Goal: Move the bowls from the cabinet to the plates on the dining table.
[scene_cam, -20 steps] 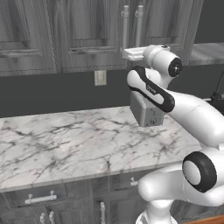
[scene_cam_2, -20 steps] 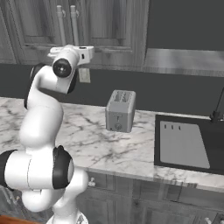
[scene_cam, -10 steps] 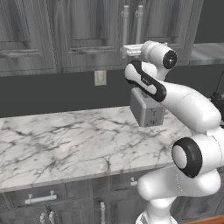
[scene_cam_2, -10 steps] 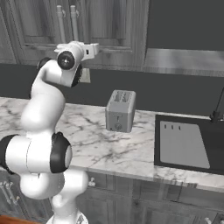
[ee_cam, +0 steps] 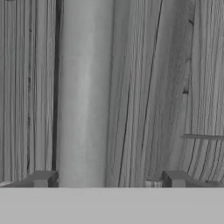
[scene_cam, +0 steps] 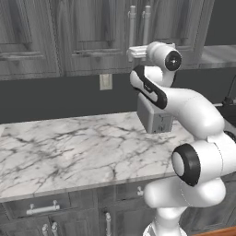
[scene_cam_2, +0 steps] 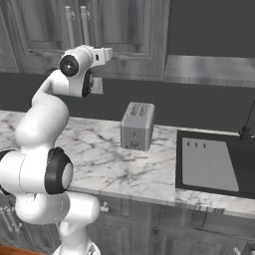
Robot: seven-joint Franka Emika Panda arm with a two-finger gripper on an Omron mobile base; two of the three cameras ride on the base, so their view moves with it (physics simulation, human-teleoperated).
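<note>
The cabinet (scene_cam: 92, 32) is dark grey wood-grain and its panelled doors are closed, so the bowls are hidden. My gripper (scene_cam: 134, 51) is raised to the bottom of the doors, by the lower end of a pair of silver bar handles (scene_cam: 132, 20). In the hand view one silver handle (ee_cam: 85, 87) runs upright between my two fingertips (ee_cam: 41, 177), nearer the left one, with the gripper (ee_cam: 108, 178) open around it and a gap only on the right side. The right base view shows the hand (scene_cam_2: 102, 52) reaching toward the same cabinet (scene_cam_2: 124, 30). The plates and dining table are out of view.
A grey toaster (scene_cam_2: 137, 125) stands on the marble counter (scene_cam: 69, 147) just below my arm. A dark built-in sink (scene_cam_2: 209, 164) with a faucet (scene_cam_2: 247, 122) lies to the right. A wall outlet (scene_cam: 105, 81) sits under the cabinets; low drawers (scene_cam: 44, 208) run beneath the counter.
The hand has risen a little and pushed closer to the cabinet door, with the wrist turning. The fingers have drawn in slightly.
</note>
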